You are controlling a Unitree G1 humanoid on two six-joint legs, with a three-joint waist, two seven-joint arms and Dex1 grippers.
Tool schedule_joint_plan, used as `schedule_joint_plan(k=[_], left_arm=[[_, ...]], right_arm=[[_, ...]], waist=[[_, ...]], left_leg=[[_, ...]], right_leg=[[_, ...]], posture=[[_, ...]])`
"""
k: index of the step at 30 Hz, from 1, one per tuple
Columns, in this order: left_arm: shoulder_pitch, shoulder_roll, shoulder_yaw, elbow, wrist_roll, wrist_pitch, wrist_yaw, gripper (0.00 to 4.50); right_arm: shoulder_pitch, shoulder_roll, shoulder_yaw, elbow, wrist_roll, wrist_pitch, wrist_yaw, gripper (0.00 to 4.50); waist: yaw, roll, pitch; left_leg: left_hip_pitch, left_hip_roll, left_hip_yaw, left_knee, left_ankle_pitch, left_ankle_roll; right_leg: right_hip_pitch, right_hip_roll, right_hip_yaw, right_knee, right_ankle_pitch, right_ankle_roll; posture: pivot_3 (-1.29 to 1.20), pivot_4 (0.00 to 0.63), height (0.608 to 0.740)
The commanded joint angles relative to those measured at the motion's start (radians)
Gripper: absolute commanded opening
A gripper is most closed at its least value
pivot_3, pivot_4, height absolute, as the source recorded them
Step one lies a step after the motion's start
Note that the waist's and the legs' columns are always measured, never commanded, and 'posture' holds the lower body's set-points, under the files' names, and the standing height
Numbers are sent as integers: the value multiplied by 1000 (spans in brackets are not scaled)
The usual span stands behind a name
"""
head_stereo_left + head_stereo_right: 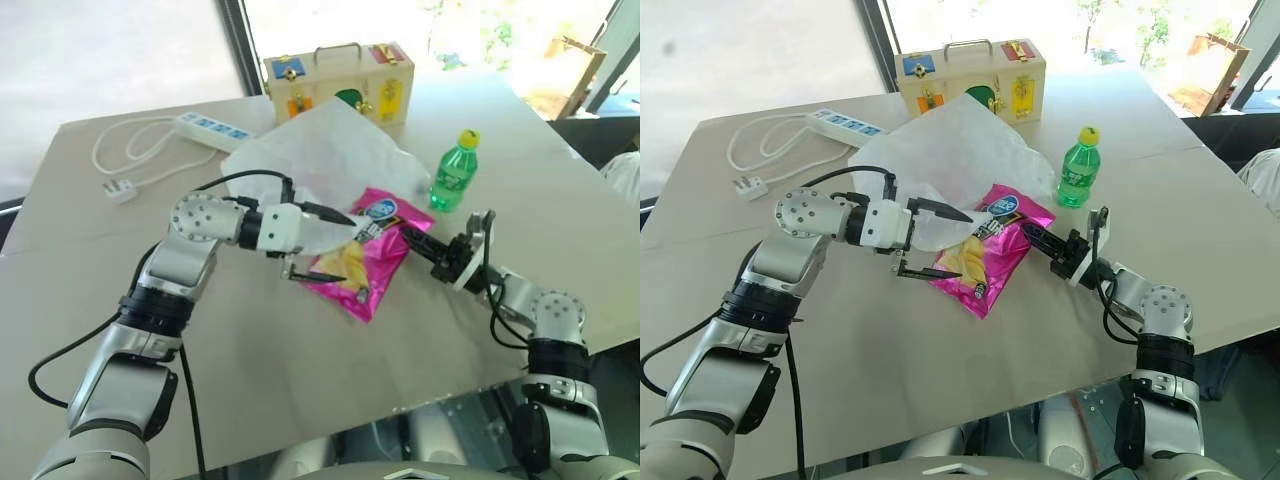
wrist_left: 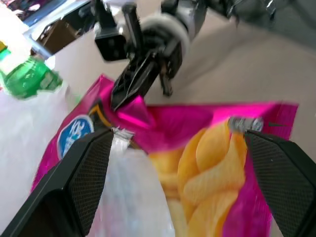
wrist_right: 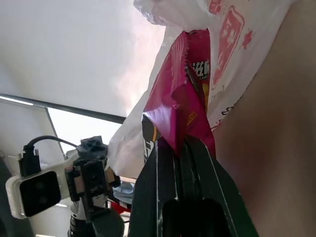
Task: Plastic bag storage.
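Between the two claws on the beige table (image 1: 300,380) lies a shiny pink chips packet (image 1: 362,262), its corner pinched in the clenched right claw (image 1: 412,236). Across from it, the left claw (image 1: 322,242) hangs released, fingers spread above the packet's other edge. Just behind the left claw, the crinkly translucent white plastic bag (image 1: 320,160) lies partly over the packet's top.

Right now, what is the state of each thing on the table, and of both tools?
Left tool: open, over the chips packet.
Right tool: shut on chips packet.
Chips packet: flat, corner pinched.
Plastic bag: crumpled, partly under packet.
Green bottle: upright, capped.
Wooden box: closed.
Power strip: unplugged.
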Motion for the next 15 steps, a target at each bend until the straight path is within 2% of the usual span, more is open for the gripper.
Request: schedule_joint_plan(k=[1,9,15], left_arm=[[20,-13,48,-26,36,21,103,4462],[79,-107,73,-128,75,94,304,4462],[81,-123,85,-163,47,74,323,4462]], right_arm=[[-1,-1,-4,-36,9,-16,15,0],[4,7,4,-37,1,-26,23,0],[-3,4,5,-29,-7,-28,30,0]], waist=[[-1,0,0],[-2,0,0],[-2,0,0]], left_leg=[[0,0,0,0,0,0],[0,0,0,0,0,0],[0,0,0,0,0,0]], right_leg=[[0,0,0,1,0,0],[0,0,0,1,0,0],[0,0,0,1,0,0]], posture=[[0,150,740],[0,150,740],[0,150,740]])
